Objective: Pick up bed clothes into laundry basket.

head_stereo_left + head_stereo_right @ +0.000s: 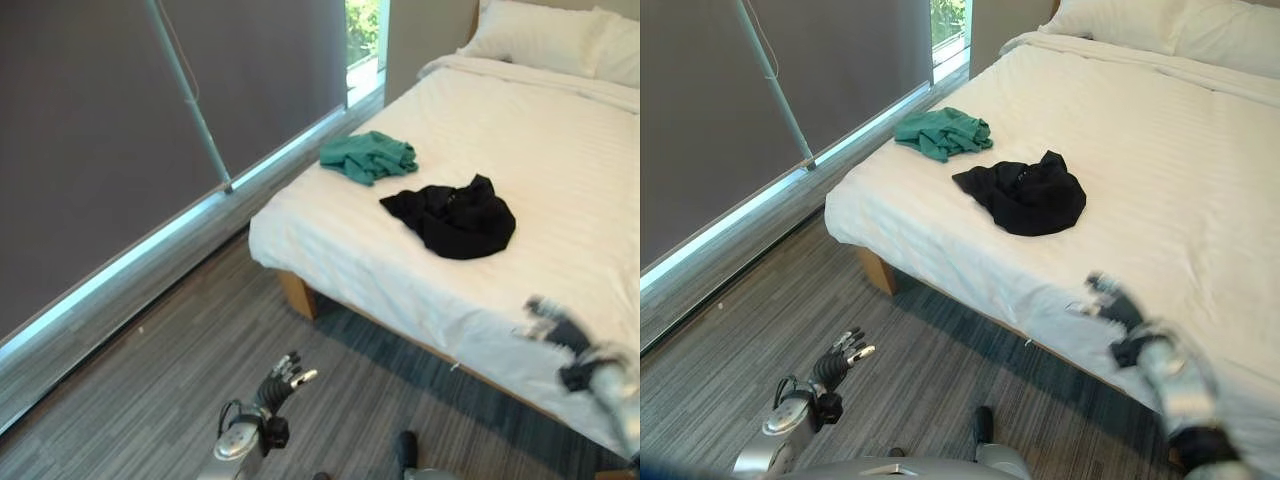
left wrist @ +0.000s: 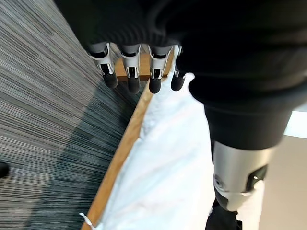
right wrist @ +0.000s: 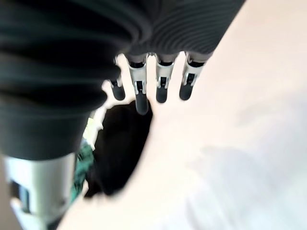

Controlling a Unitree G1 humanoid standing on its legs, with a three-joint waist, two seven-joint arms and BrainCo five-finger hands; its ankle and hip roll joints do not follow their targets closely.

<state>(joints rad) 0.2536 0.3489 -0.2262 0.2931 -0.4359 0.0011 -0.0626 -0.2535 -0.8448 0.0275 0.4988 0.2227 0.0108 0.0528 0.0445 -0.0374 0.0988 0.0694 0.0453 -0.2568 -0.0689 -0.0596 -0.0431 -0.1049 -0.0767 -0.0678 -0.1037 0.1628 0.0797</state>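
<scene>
A black garment (image 1: 455,218) lies crumpled on the white bed (image 1: 560,140), with a green garment (image 1: 368,156) just beside it nearer the bed's window-side edge; neither is touched by a hand. The right hand (image 1: 1118,307) hovers over the bed's near edge, well apart from the black garment, fingers (image 3: 161,82) straight and holding nothing. The left hand (image 1: 282,379) hangs low over the carpet (image 1: 150,390) by the bed's corner, fingers relaxed and empty.

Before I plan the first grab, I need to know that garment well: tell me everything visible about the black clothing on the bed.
The black garment is a soft, matte fabric crumpled into a loose heap with folds and one raised peak at its far edge. It lies on the white striped bed sheet, near the bed's foot, close beside the green garment but apart from it. Nothing touches it; the right hand hovers short of it, fingers straight.
</scene>
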